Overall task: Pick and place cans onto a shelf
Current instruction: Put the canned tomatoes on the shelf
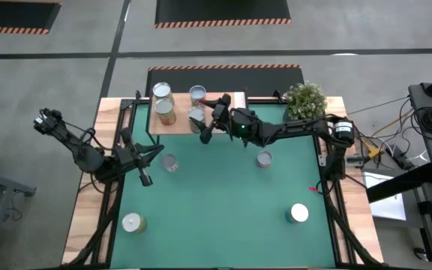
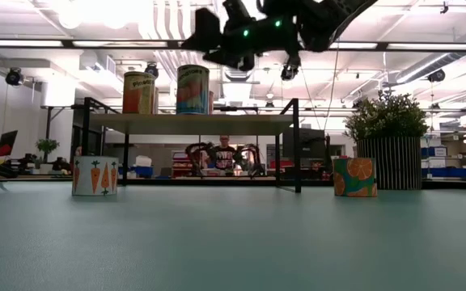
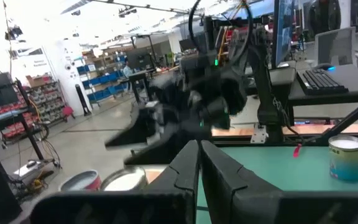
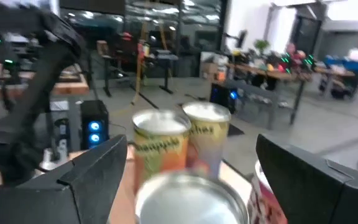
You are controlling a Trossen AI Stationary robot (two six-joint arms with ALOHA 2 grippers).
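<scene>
Near the top middle of the high view, the wooden shelf stands at the far edge of the green surface. Four cans sit on it: one yellow can, one silver-topped can behind it, and two more just beside. The right gripper is over the shelf's edge with its fingers spread wide, and a silver can sits between them; the pictures do not show if they touch it. In the right wrist view, that can's round top is low in the middle, with two other cans close behind it. A leafy potted plant stands at the upper right, next to the right arm. More cans are spread out on the surface: one left of middle, one right of middle, one at the lower left and one white-topped can at the lower right. The left gripper waits at the left side, closed and holding nothing, near the left-middle can.
</scene>
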